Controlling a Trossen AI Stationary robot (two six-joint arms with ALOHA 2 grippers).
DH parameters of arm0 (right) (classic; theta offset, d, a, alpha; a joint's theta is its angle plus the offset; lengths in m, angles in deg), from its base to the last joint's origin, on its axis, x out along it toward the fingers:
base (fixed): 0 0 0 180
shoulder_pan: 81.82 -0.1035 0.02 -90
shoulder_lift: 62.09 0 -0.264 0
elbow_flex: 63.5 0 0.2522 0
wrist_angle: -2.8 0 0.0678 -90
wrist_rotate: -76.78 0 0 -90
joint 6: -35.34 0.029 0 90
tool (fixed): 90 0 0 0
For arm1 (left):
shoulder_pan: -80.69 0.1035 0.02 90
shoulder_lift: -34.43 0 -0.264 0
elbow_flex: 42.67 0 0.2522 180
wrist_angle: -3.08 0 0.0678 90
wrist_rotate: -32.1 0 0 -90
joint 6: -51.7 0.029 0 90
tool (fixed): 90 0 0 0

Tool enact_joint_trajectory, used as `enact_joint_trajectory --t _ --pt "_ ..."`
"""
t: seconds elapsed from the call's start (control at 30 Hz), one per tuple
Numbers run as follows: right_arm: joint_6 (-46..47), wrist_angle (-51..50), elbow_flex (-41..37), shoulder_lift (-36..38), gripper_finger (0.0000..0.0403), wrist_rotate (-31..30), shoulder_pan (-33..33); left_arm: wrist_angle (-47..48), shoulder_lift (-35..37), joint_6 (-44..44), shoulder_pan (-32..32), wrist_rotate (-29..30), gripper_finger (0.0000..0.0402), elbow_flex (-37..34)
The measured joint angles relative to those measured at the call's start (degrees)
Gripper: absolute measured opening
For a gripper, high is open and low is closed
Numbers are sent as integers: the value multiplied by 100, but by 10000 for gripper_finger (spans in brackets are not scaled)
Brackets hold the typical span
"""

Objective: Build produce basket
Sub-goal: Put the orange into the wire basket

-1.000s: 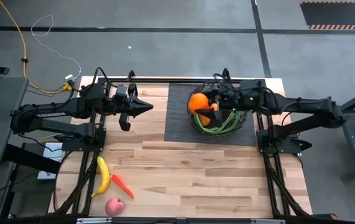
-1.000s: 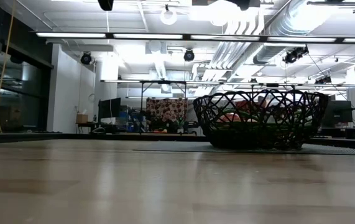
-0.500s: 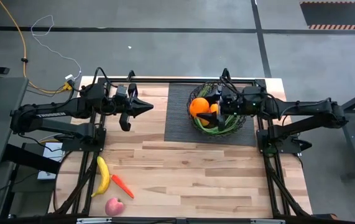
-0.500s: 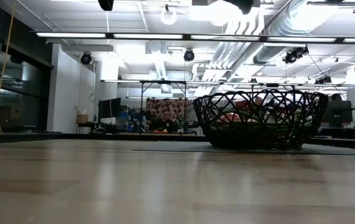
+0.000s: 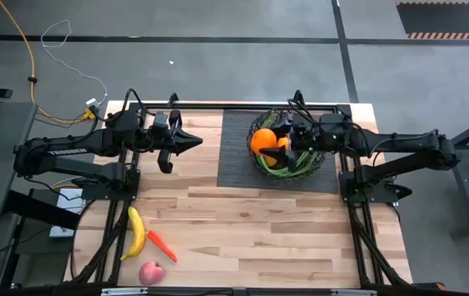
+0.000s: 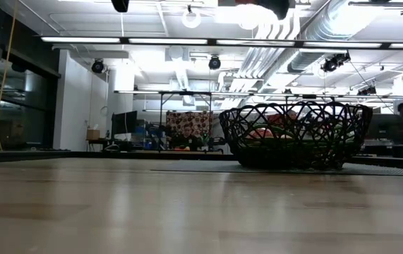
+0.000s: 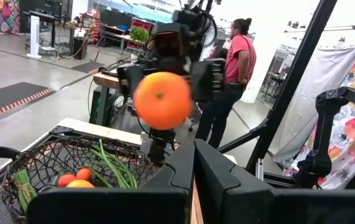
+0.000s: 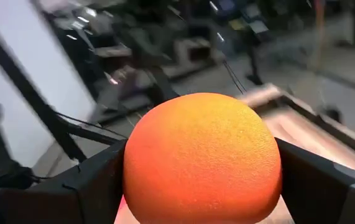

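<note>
The black wire basket [image 5: 290,153] stands on the dark ribbed mat [image 5: 236,156] at the table's far right and holds green beans [image 7: 118,167], small tomatoes [image 7: 74,177] and other produce. My right gripper [image 5: 268,141] is shut on an orange [image 5: 262,140] above the basket's left part. The same orange also shows in the left wrist view [image 7: 162,99]. My left gripper [image 5: 193,141] is shut and empty at the far left, pointing toward the basket. A banana [image 5: 136,233], a carrot [image 5: 161,245] and an apple [image 5: 150,273] lie on the table's near left. My right gripper pinches the orange across its middle [image 8: 202,155], one finger [image 8: 96,180] on each of two opposite sides. The fingers come about level from the table's right side. The orange is lifted clear, above the produce in the basket.
The basket also shows in the low view [image 6: 296,134], with bare wooden table in front of it. The wide middle of the table [image 5: 250,238] is bare wood. People stand in the room beyond the table [image 7: 236,68].
My right gripper, still shut on the orange, has shifted a little toward the table's near edge over the basket's left part. The low view now shows a little more of it at its top, so it has come down slightly.
</note>
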Motion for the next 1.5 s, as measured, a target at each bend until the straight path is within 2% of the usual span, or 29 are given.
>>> enact_joint_trajectory --t 0.23,0.4,0.6,0.77,1.0,1.23,1.5 --pt "157 -3891 962 -189 339 -663 704 9 0 0 -1 -2 0 0" --pt "709 -5337 702 -487 339 -714 1196 9 0 109 -2 -2 0 -2" --pt "616 -4877 -157 -809 339 -689 1493 9 0 118 0 38 0 -2" --pt "555 -4702 -524 -1076 339 -718 1610 8 0 116 0 46 0 -2" --pt "229 -4641 -593 -1526 339 -1167 1628 7 0 212 0 68 0 -2" --pt "105 -4632 -593 -2099 341 -1144 1625 7 0 208 0 66 0 -2" --pt "106 -4619 -593 -2232 356 -1180 1623 7 0 212 0 66 0 -2"
